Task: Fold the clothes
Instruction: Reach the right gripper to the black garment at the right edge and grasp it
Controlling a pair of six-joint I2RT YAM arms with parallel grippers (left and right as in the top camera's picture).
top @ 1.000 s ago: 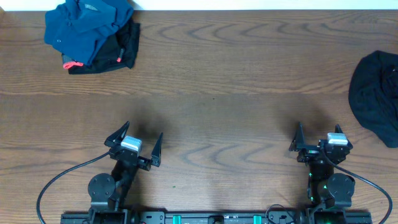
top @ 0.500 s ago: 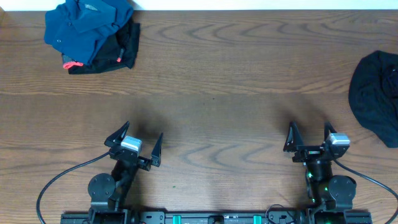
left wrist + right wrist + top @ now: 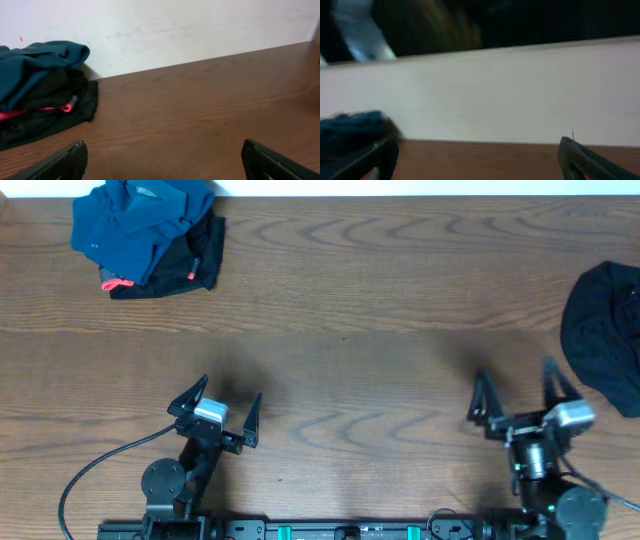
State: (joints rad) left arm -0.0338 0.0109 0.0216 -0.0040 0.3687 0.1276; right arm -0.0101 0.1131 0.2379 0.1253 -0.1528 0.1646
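Overhead — blue garment (image 3: 135, 225) far-left, clothes (image 3: 605, 332) right edge.

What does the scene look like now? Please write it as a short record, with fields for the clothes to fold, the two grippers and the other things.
clothes to fold: black garment, bunched at the right edge of the wooden table, not yet folded
left gripper: open, empty, near the front edge
right gripper: open, empty, left of the black garment, not touching it
other things: dark blue garment heaped at the far left corner, lying on a small black piece with red-pink tags
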